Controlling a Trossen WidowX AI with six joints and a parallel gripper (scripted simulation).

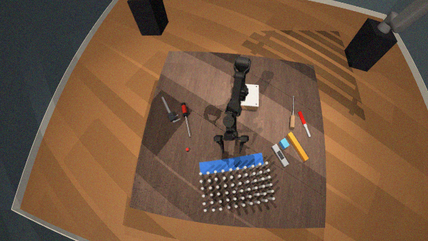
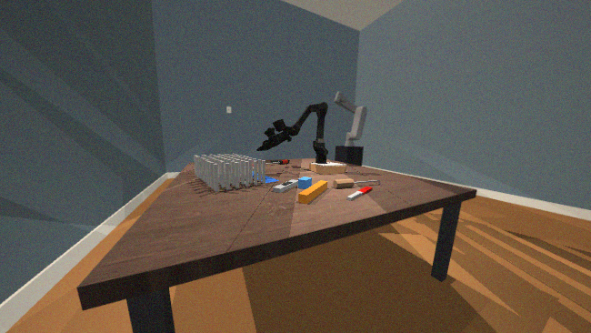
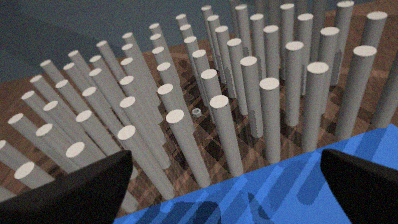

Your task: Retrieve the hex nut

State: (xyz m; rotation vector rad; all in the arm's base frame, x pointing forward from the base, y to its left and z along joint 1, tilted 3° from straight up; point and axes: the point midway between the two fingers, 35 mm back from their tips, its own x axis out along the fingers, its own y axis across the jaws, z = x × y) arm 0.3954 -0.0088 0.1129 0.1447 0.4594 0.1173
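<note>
Presently, the gripper [image 1: 232,152] [image 2: 260,149] [image 3: 225,158] is released: its two fingers stand wide apart with nothing between them. It is raised above the table [image 1: 184,76] [image 2: 227,227], pointing toward the spacer field.

Beyond the fingertips, in the wrist view, lies the blue taped strip [image 1: 211,167] [image 2: 269,179] [image 3: 295,185], flat along the front of the field. Behind it, the metal spacers [image 1: 232,177] [image 2: 215,175] [image 3: 227,135] stand upright in rows. The hex nut [image 3: 196,112] is located among them, past the front row, on the table surface and off the strip.

Farther from the gripper, to one side of the field, are a grey-and-black device [image 1: 280,155] [image 2: 285,186], a light blue block [image 1: 284,143] [image 2: 305,183] and an orange bar [image 1: 297,147] [image 2: 313,191]. Next come a wooden-handled tool [image 1: 292,122] [image 2: 343,183] with a thin metal shaft and a red-and-white tool [image 1: 302,118] [image 2: 360,193]. On the opposite side are a small red cube [image 1: 187,149], a red-handled screwdriver [image 1: 184,109] [image 2: 284,162] and a caliper [image 1: 172,116]. Both tool groups rest outside the field.
</note>
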